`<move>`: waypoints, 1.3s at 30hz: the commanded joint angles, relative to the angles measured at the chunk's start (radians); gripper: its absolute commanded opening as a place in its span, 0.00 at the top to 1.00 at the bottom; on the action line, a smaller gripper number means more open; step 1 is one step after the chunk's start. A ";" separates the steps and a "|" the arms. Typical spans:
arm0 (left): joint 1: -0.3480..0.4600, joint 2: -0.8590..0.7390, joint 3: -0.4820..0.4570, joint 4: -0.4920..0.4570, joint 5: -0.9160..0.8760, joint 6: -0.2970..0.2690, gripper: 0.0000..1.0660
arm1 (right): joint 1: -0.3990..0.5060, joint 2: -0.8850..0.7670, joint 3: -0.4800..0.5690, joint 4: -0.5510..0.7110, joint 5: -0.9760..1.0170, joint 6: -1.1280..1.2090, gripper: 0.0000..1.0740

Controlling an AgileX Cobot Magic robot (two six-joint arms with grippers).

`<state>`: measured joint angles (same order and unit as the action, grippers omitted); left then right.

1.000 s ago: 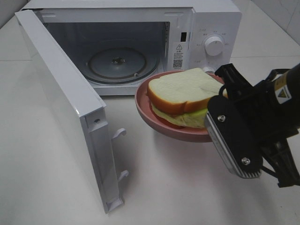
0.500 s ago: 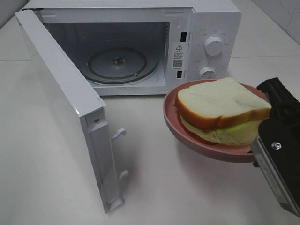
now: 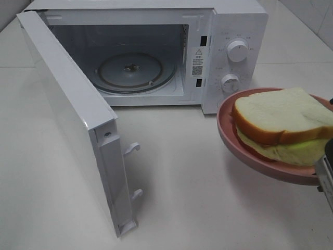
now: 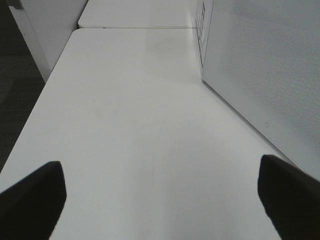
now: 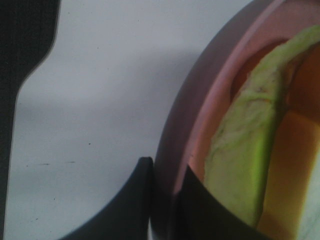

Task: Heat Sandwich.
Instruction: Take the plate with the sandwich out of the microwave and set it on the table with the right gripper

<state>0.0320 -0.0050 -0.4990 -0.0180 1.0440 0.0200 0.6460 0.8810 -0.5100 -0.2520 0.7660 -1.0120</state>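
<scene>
The sandwich (image 3: 283, 125) lies on the plate (image 3: 255, 159), which is held clear of the worktop (image 3: 197, 208) to the right of the microwave (image 3: 156, 47), just in front of its control panel. In the right wrist view the right fingers (image 5: 131, 210) are drawn narrow and clamped on the plate's rim (image 5: 172, 165), one finger under the outer wall and the other on the inner side; the sandwich's green and orange layers (image 5: 250, 165) sit just past the inner finger, near it, though contact cannot be judged. From the high camera only a sliver of the right gripper (image 3: 327, 174) shows at the frame edge below the plate; the arm's pose cannot be judged. The microwave door (image 3: 78, 125) stands open, the glass turntable (image 3: 136, 70) bare inside. The left fingers (image 4: 30, 200) are spread wide and hold nothing, hovering low over the worktop with the door's outer face (image 4: 265, 75) beside them.
</scene>
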 commanded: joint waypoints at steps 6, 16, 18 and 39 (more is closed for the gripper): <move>0.005 -0.026 0.004 0.003 -0.009 0.000 0.08 | -0.004 -0.011 0.000 -0.137 0.042 0.211 1.00; 0.005 -0.026 0.004 0.003 -0.009 0.000 0.08 | -0.004 -0.011 0.000 -0.175 0.069 0.372 1.00; 0.005 -0.026 0.004 0.003 -0.009 0.000 0.08 | -0.004 -0.011 0.000 -0.196 0.069 0.434 1.00; 0.005 -0.026 0.004 0.003 -0.009 0.000 0.08 | -0.004 0.081 0.000 -0.465 0.196 1.074 1.00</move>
<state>0.0320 -0.0060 -0.4990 -0.0180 1.0440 0.0200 0.6460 0.9480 -0.5100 -0.6660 0.9470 0.0070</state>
